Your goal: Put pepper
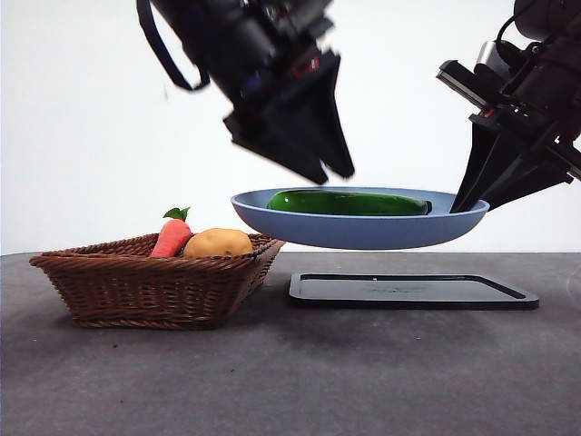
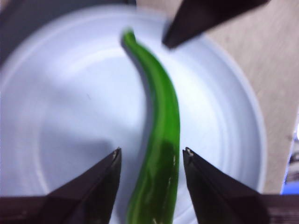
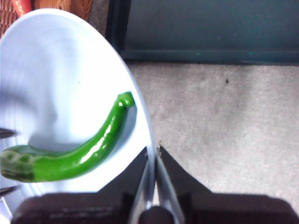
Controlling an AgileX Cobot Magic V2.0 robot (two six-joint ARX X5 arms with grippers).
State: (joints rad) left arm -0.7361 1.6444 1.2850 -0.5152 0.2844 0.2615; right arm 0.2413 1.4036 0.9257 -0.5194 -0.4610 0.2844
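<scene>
The long glossy green pepper [image 1: 349,203] lies inside the blue plate [image 1: 363,232], which hangs level in the air above the black tray [image 1: 413,291]. My right gripper [image 1: 472,207] is shut on the plate's rim [image 3: 150,154] at the right and holds it up. My left gripper [image 1: 331,173] is open just above the plate's left part, its jaws on either side of the pepper [image 2: 159,154] without touching it. The pepper also shows in the right wrist view [image 3: 79,149], resting on the plate.
A brown wicker basket [image 1: 154,282] stands at the left with an orange carrot [image 1: 171,236] and a yellow-brown potato [image 1: 218,242] in it. The black tray lies flat on the dark table [image 1: 290,381] under the plate.
</scene>
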